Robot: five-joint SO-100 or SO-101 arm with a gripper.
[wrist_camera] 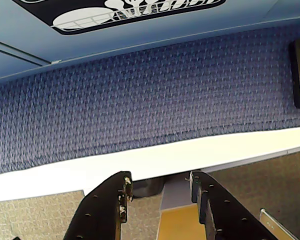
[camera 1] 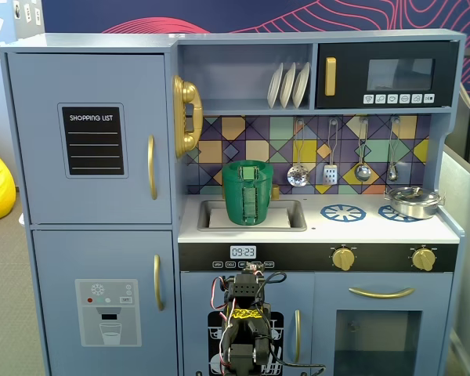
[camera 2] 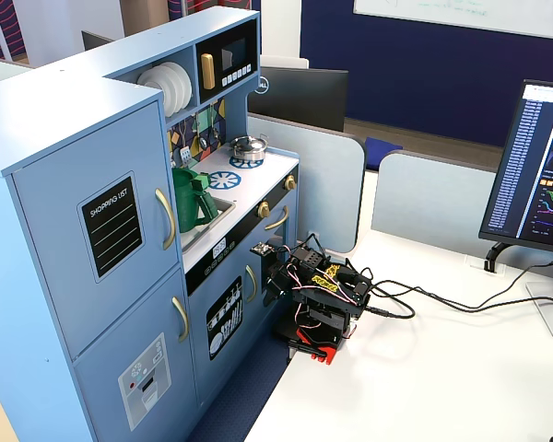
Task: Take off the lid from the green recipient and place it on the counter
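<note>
The green recipient stands upright in the recessed sink of the counter. The lid sits on top of it. In the other fixed view the recipient shows at the counter's left end. My arm is folded low in front of the kitchen, well below the counter. It also shows on the white table in the other fixed view. In the wrist view my gripper is open and empty, pointing down at blue carpet, far from the recipient.
A silver metal pot sits on the right burner ring. Utensils hang on the tiled back wall. A shelf with plates and a microwave overhang the counter. A monitor and cables lie on the table.
</note>
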